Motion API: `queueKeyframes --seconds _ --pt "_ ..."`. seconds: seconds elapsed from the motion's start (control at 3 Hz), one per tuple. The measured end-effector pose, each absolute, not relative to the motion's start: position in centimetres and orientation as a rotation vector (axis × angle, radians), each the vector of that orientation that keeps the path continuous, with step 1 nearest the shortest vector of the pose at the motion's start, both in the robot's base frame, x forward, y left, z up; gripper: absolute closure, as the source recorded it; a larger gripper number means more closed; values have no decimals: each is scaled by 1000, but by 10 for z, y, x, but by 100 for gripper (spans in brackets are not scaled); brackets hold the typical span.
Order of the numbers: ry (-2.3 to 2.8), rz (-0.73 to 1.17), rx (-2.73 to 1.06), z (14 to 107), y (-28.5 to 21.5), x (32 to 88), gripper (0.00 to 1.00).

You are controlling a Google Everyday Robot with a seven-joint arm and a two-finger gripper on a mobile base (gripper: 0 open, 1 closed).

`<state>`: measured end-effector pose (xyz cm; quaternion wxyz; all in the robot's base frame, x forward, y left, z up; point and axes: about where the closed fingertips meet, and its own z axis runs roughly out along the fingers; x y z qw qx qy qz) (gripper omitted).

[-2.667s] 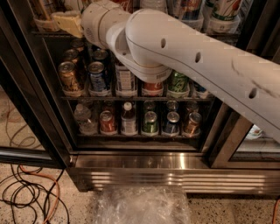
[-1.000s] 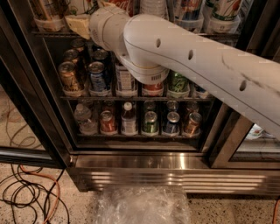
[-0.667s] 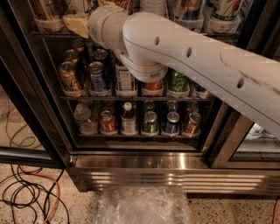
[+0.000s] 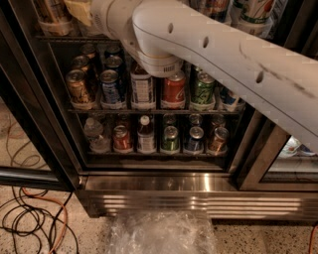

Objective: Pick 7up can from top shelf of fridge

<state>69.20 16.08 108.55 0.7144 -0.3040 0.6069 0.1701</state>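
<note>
The arm [image 4: 223, 47] wears a smooth, matt white plastic shell. Its end effector [image 4: 79, 10], up at the left of the top shelf [image 4: 64, 38], looks dull tan. The fridge [image 4: 198, 197] base is ribbed, shiny stainless steel. Crinkled clear plastic film [image 4: 159, 233] lies on the speckled stone floor [image 4: 278, 238].

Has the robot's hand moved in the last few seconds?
Yes. The hand, at upper left by the top shelf, has moved roughly level; the arm now uncovers more of the red Coca-Cola can.
</note>
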Motion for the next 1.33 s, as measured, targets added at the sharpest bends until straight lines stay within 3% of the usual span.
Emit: queueKeyframes --seconds 0.67,1.0,1.33 --pt "1380 371 -664 1079 152 695 86" --pt "1380 371 -664 1082 152 695 100" --pt "1407 376 -657 1078 143 693 100"
